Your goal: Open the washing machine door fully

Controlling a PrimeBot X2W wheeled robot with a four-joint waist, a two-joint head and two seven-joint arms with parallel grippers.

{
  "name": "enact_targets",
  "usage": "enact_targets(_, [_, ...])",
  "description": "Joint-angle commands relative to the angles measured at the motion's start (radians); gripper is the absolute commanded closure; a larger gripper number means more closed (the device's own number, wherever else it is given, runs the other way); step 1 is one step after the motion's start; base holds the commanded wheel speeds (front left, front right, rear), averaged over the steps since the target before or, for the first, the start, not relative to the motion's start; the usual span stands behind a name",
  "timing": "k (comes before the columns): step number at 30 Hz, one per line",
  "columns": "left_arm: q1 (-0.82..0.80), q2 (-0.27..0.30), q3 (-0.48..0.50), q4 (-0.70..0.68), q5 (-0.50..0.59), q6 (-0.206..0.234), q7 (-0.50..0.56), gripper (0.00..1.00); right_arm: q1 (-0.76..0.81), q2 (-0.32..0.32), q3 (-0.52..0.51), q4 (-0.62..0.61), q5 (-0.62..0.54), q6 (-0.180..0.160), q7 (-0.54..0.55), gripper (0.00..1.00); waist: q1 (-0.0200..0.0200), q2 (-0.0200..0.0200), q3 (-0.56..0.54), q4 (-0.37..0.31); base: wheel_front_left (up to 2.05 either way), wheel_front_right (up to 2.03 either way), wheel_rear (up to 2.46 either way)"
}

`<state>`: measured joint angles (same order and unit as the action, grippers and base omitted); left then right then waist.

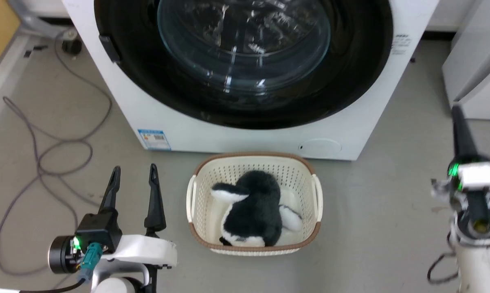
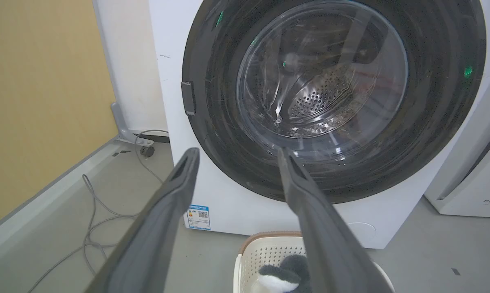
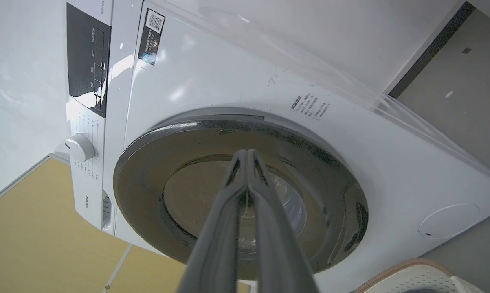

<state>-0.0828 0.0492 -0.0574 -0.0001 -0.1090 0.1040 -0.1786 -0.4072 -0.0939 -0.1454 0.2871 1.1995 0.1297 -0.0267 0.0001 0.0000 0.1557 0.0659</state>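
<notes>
Squarely ahead stood the one washing machine (image 1: 236,140), on the grey floor (image 1: 391,195), with the washing machine door (image 1: 245,61) shut flat against its front. Being a round disc, the door had no long axis; its glossy black face and bulging glass bowl pointed straight out toward the robot. One small dark handle tab (image 1: 109,49) sat upright on the door's edge at the robot's left. Through the glass, the left wrist view showed the perforated steel drum behind.

The left gripper (image 1: 135,169) hung low at the left, well apart from the machine, its two fingers spread wide and empty, pointing toward the door's lower part. The right gripper (image 3: 245,152) had its two fingers pressed together with nothing between them, aimed at the door's middle from the right side; it touched nothing.

On the white front below the door were one blue label (image 1: 154,139) at the left corner and one round filter cap (image 1: 320,146) at the right. One dial (image 3: 80,147) showed on the control panel. One cream basket (image 1: 253,156) with a brown rim stood just before the machine, holding one black-and-white plush toy (image 1: 255,207). One grey cable (image 1: 37,142) looped over the floor at the left, and a second white appliance (image 1: 477,69) stood just beside the machine at the right.
</notes>
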Motion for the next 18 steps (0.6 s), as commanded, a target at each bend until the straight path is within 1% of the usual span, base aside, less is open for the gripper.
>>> enact_targets(1, [-0.017, 0.001, -0.004, -0.006, -0.004, 0.007, -0.010, 0.00, -0.041, -0.011, -0.004, 0.015, 0.027, 0.001, 0.003, 1.00, -0.0001, 0.0000, 0.019, 0.010, 0.00, 0.00, 0.00])
enact_targets(6, [-0.044, 0.001, -0.008, -0.012, -0.012, 0.013, -0.020, 0.00, -0.162, -0.043, -0.017, 0.096, 0.061, 0.001, -0.010, 1.00, -0.0001, 0.0000, 0.065, 0.025, 0.00, 0.00, 0.00])
enact_targets(10, [-0.065, 0.001, -0.015, -0.020, -0.021, 0.020, -0.029, 0.00, -0.278, -0.083, -0.027, 0.173, 0.091, 0.001, -0.022, 1.00, -0.0001, 0.0000, 0.105, 0.041, 0.00, 0.00, 0.00])
enact_targets(15, [-0.094, 0.001, -0.027, -0.034, -0.027, 0.028, -0.039, 0.00, -0.413, -0.144, -0.011, 0.271, 0.105, 0.001, -0.028, 1.00, -0.0001, 0.0000, 0.153, 0.061, 0.00, 0.00, 0.00])
enact_targets(18, [-0.112, 0.001, -0.030, -0.041, -0.025, 0.031, -0.045, 0.00, -0.484, -0.182, 0.015, 0.333, 0.102, 0.001, -0.020, 1.00, -0.0001, 0.0000, 0.181, 0.072, 0.00, 0.00, 0.00])
